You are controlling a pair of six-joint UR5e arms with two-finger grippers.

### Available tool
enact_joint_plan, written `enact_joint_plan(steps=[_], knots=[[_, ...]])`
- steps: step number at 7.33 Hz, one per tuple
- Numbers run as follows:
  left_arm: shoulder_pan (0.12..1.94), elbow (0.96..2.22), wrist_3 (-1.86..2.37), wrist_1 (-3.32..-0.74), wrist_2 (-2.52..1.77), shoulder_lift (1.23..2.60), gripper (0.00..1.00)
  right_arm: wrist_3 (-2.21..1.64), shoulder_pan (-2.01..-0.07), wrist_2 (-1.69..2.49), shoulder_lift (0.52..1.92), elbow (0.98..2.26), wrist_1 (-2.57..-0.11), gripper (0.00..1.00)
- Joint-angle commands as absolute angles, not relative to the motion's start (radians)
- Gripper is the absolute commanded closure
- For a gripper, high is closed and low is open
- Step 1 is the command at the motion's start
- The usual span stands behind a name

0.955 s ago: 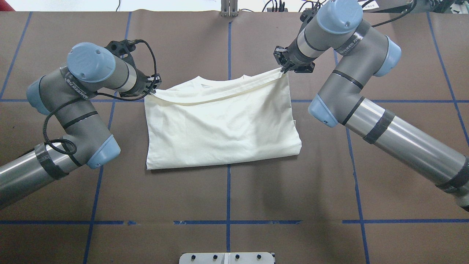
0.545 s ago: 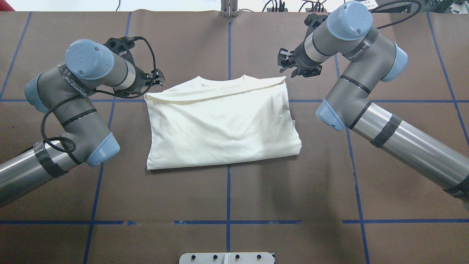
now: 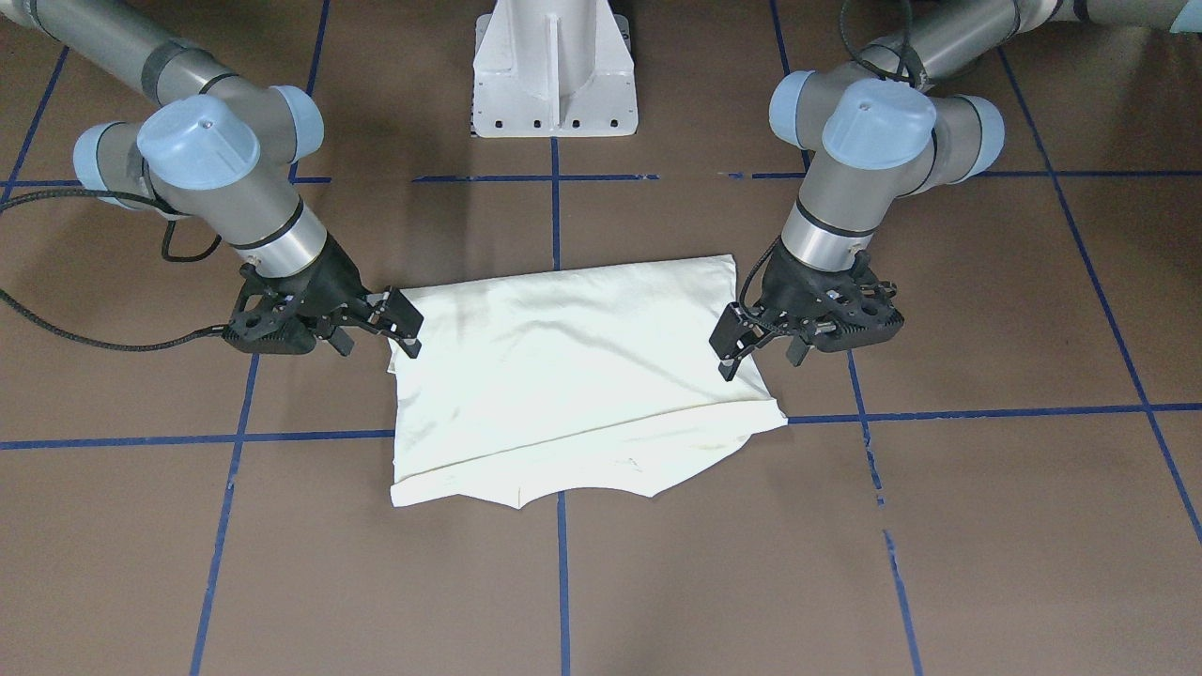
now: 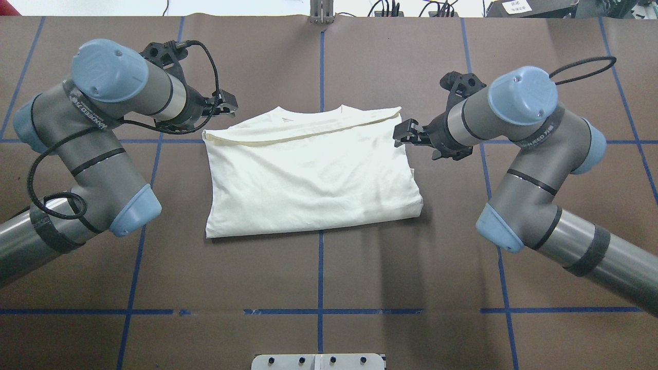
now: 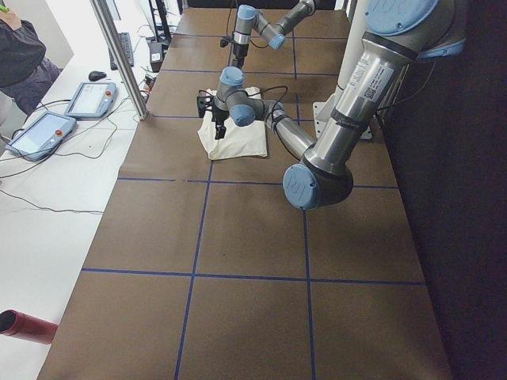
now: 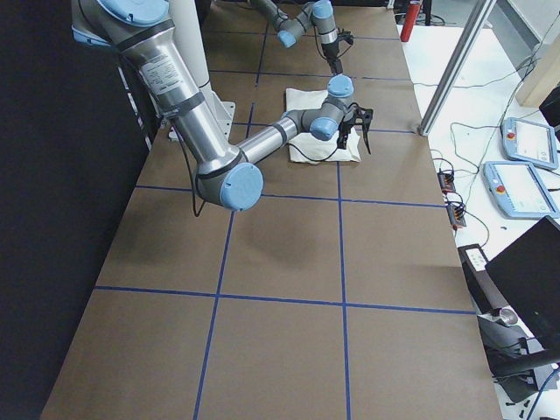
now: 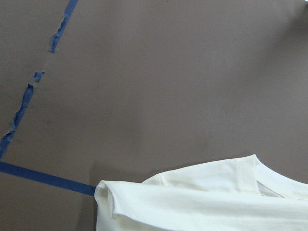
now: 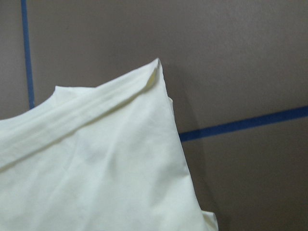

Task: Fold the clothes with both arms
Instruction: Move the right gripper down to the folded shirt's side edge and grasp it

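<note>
The clothes are one cream shirt (image 4: 308, 174), folded in half and lying flat mid-table with its plain side up and the neckline at the far edge. It also shows in the front view as the shirt (image 3: 573, 376). My left gripper (image 4: 229, 103) hovers open just off the shirt's far-left corner, holding nothing. My right gripper (image 4: 406, 132) is open beside the shirt's right edge, near the far-right corner. In the front view the left gripper (image 3: 730, 345) and right gripper (image 3: 404, 324) both stand open at the shirt's sides. The wrist views show the shirt corners (image 7: 216, 197) (image 8: 96, 163) and the taped table.
Blue tape lines (image 4: 320, 267) cross the brown table cover. The white pedestal base (image 3: 554, 75) stands behind the shirt. A metal bracket (image 4: 318, 361) sits at the near edge. Teach pendants (image 5: 47, 131) lie on a side table, with a person (image 5: 20, 55) beside it.
Both grippers have let go of the shirt's top-layer corners and opened; the layer now lies flat. The right arm swung nearer and outward along the right edge. The left backed off slightly.
</note>
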State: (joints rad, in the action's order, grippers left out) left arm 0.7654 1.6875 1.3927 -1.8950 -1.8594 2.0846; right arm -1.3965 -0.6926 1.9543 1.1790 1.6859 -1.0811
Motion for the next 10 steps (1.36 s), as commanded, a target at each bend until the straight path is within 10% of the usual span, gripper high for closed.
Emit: enact_joint_plan(steps=[1,3,6,10], knots=[[0.764,1.732,1.396,-1.858,-1.861,2.085,0.0,-1.397,-0.586,1.87,1.207,1.675,-1.081,0.0],[0.762,1.733,1.396,-1.858,-1.859,2.085,0.0,-1.396,-0.577,1.855,1.203,1.657,-1.08,0.09],[0.762,1.735,1.394,-1.859,-1.859,2.085,0.0,-1.384,-0.571,1.856,1.212,1.658,-1.074,0.93],[0.762,1.755,1.394,-1.859,-1.861,2.083,0.0,-1.382,-0.545,1.87,1.291,1.744,-1.077,1.0]])
